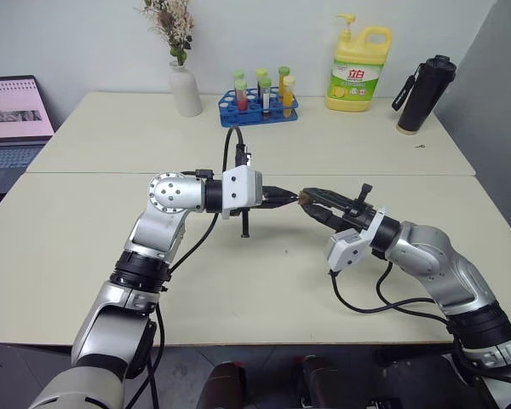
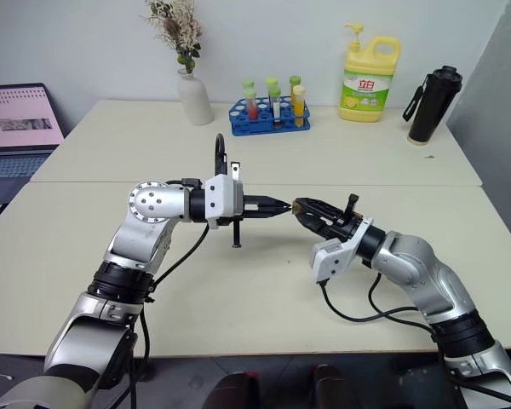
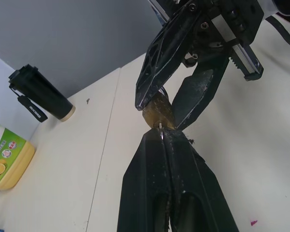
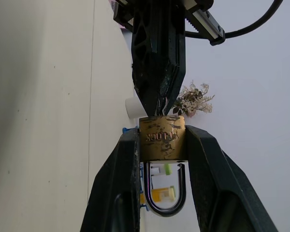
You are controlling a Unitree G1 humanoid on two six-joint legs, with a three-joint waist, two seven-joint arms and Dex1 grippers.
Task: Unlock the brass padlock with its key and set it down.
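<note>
Raised above the table point(image 1: 238, 290), my right gripper point(image 4: 162, 145) pinches the brass padlock point(image 4: 162, 137) by its sides, shackle pointing back toward my wrist. Opposite it, my left gripper point(image 3: 160, 137), pressed together, nips the key point(image 3: 160, 131) at the padlock's base.

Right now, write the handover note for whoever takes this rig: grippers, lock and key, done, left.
Right gripper: shut on the brass padlock, clamping its body from both sides, shackle pointing back between the fingers.
Left gripper: shut on the key, tip at the padlock's bottom face.
Both are held in the air over the table, fingertips meeting.
Done: padlock and key picked up, key brought to the keyhole end.
Left: the shackle has already popped open, so set the padlock down.
</note>
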